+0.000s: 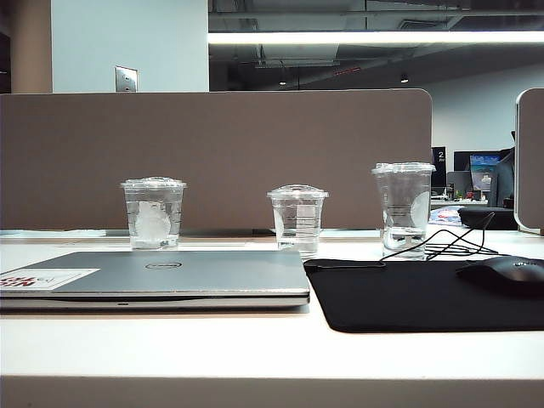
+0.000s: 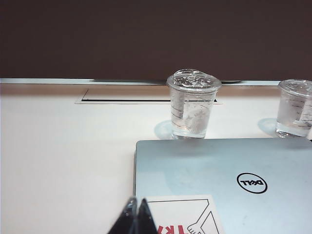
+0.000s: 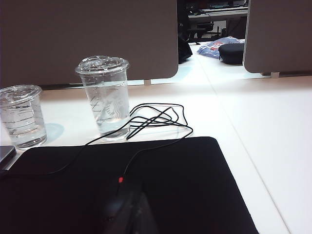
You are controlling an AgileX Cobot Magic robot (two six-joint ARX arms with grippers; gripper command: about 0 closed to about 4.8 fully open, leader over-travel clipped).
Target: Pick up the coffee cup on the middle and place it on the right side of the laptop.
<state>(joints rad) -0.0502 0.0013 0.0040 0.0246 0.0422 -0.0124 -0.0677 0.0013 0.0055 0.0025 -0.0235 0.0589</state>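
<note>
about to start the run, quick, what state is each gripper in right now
left gripper: shut, holding nothing, above the laptop sticker corner.
right gripper: shut, holding nothing, over the black mouse pad.

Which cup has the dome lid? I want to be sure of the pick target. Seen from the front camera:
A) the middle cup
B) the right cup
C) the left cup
A: the middle coffee cup has a rounded dome lid and thin dark lines, while the left cup and the taller right cup carry flat lids.
</note>
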